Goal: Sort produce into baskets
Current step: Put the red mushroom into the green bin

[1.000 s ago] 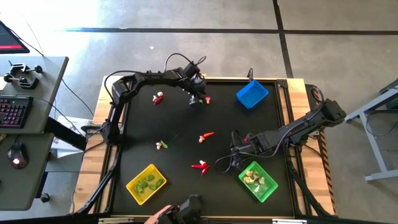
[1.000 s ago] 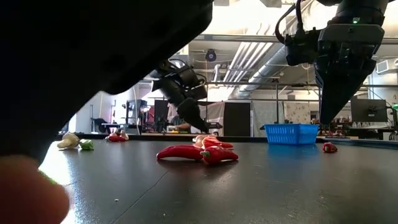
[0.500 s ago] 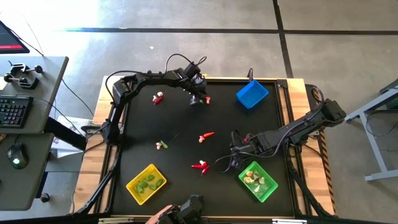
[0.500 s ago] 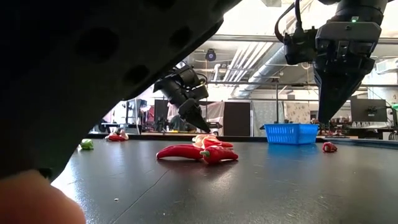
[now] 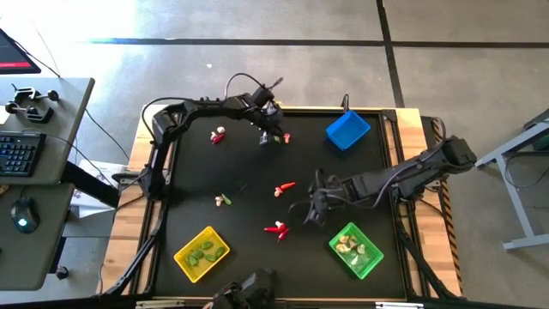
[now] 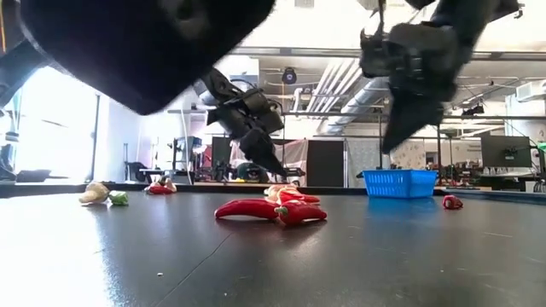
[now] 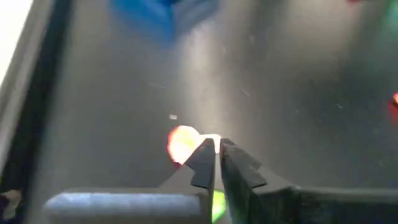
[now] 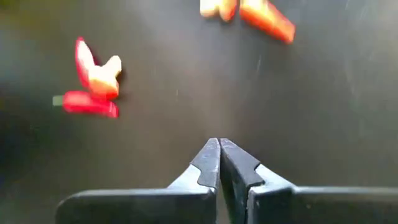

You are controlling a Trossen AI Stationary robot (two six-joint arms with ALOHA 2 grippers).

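Small toy produce lies scattered on the black table. My left gripper is down at the far edge, left of the blue basket, shut at a red-orange piece. A green bit shows in the gap farther back between its fingers. My right gripper hangs shut and holding nothing above mid-table, left of the green basket. Two red chilies with a pale piece lie ahead of it, and the same chilies lie on the table in the high view. The yellow basket, at the near left, holds green pods. My left gripper's fingertips meet on a pale bit at the edge of the red-orange piece, which lies beside one finger. The fingers slant down toward the table's right side. Its own fingers hide the spot, so I cannot tell whether that piece or the green bit is pinched.
A red-and-white piece lies at the far left, a white-and-green one left of centre, and a red chili mid-table. Whitish bulbs fill the green basket. A desk with a keyboard stands off the table's left side.
My right gripper has swung from beside the green basket toward the table's left and a little toward the far edge, tipping as it went. The dark shape and blurred hand that covered the low view's left have drawn back.
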